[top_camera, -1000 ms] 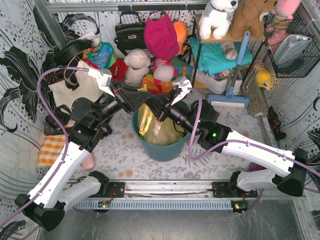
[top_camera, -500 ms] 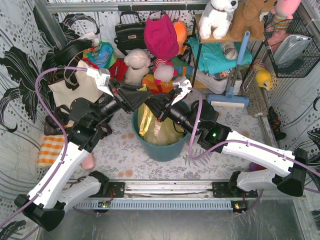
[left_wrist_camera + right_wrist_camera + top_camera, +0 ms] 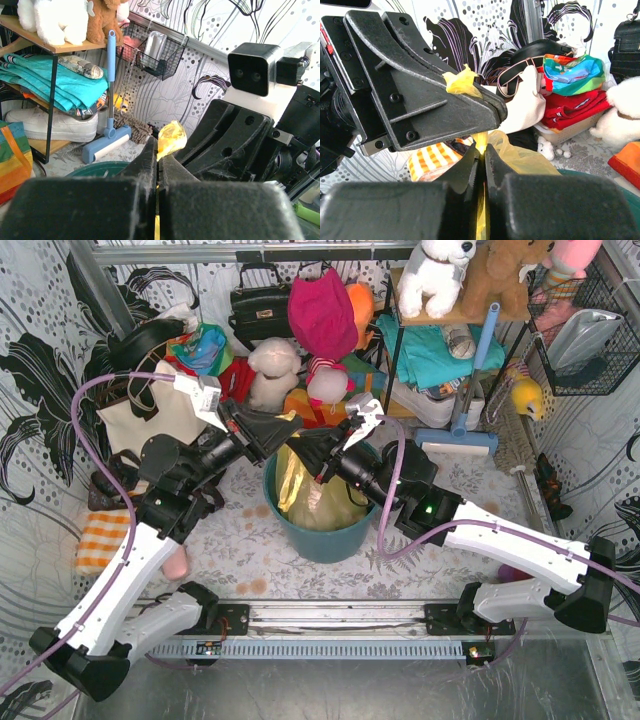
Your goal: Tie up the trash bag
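"So, where is the trash bag [image 3: 303, 492]?"

"It sits inside the round teal bin [image 3: 335, 540], in the middle of the top view. It is yellow and you can see through it a bit. Its top is pulled up above the far side of the bin."

"What holds it up?"

"Both arms do. The left gripper [image 3: 157, 150] comes in from the lower left. Its fingers are pressed together on a bit of the yellow plastic. A small yellow tuft pokes out by the tips."

"And the other one?"

"The right gripper [image 3: 481, 150] comes in from the right. Its fingers squeeze a thin yellow strip of the bag. The two grippers are tip to tip, very close. I cannot tell if they touch."

"What else is around?"

"A white toy dog [image 3: 438, 270] sits on a shelf [image 3: 470, 315] at the upper right. A brush [image 3: 478, 360] with a blue handle leans just below it."
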Action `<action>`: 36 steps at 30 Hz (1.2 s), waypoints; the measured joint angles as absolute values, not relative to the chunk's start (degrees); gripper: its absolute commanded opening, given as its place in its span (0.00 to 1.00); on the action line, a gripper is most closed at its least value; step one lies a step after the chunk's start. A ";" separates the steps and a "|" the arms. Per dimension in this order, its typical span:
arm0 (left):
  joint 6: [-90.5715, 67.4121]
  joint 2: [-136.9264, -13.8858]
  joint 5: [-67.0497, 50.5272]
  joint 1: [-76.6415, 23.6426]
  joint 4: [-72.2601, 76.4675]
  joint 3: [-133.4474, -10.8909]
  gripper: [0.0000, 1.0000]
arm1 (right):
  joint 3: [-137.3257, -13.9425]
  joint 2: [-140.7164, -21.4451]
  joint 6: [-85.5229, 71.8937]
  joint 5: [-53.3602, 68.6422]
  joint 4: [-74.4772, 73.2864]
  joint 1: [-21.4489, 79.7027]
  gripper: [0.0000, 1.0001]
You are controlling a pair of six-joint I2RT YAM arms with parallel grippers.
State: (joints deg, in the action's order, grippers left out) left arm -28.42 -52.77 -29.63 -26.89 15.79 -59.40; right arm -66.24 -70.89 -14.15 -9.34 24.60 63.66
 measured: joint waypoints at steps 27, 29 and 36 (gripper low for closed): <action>-28.27 -55.13 -29.65 -26.89 15.62 -60.23 0.00 | -66.76 -61.34 -49.56 -2.07 0.56 63.66 0.42; -28.29 -55.42 -29.67 -26.89 15.62 -60.23 0.00 | -65.12 -61.41 -50.83 -1.43 1.34 63.66 0.40; -28.29 -55.55 -29.69 -26.89 15.59 -60.23 0.00 | -62.35 -62.87 -52.80 1.80 7.18 63.68 0.24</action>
State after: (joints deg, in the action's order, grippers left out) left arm -28.29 -55.55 -29.69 -26.89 15.59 -60.23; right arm -62.35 -62.87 -52.80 1.80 7.18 63.68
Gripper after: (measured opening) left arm 0.011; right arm 0.291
